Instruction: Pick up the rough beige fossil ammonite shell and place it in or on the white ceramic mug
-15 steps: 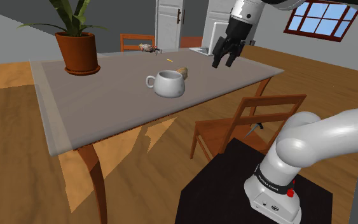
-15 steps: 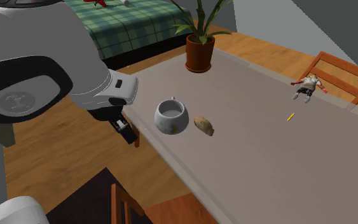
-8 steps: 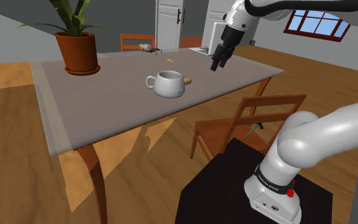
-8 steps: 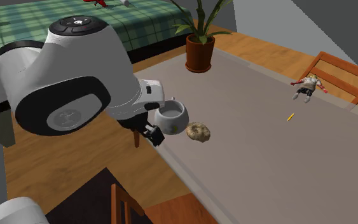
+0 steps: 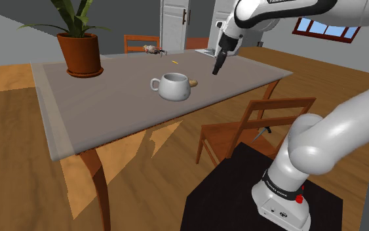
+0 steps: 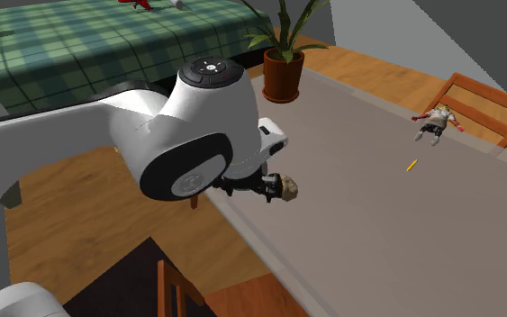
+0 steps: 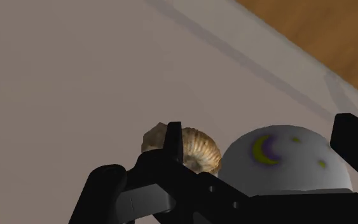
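Shoulder view has the grey table [image 5: 111,111] spanning the room, and the white arm [image 5: 320,141] arches over its far right corner. A potted plant [image 5: 80,52] stands at the far left end. The black gripper [image 5: 216,68] hangs above the tabletop, fingers spread apart and clasping nothing. Below it sits the white mug [image 5: 174,87], and the ribbed beige ammonite shell [image 7: 199,149] lies on the table just beside the mug, on the shoulder view's right.

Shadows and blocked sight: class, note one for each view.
Shoulder view: the table casts a shadow on the floor, with bright patches. Second exterior view: the arm hides part of the shell. Wrist view: the claw covers part of shell and mug.
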Controlling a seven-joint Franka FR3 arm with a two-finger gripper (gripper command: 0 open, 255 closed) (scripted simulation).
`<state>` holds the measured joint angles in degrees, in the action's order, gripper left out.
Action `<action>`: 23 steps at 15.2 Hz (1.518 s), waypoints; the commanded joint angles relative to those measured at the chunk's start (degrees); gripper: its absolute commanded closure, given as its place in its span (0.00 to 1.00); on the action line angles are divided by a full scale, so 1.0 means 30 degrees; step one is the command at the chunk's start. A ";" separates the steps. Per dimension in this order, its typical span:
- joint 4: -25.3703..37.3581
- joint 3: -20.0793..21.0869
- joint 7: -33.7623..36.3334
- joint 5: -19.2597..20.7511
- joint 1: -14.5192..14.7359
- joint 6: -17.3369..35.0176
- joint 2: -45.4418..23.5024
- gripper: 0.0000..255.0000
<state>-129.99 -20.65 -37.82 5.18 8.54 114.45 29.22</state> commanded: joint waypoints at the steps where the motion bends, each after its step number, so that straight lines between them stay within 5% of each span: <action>1: 0.0780 -0.0899 -0.2360 -0.0181 0.0675 0.0925 -0.1448 0.00; 11: 0.6389 -0.4120 -1.4388 -0.4455 0.3176 0.3124 -0.9194 0.00; 23: 0.5780 -0.4031 -1.5151 -0.5482 0.3086 0.4722 -1.0442 0.00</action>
<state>-112.58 -32.75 -83.25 -11.25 17.79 128.54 -2.08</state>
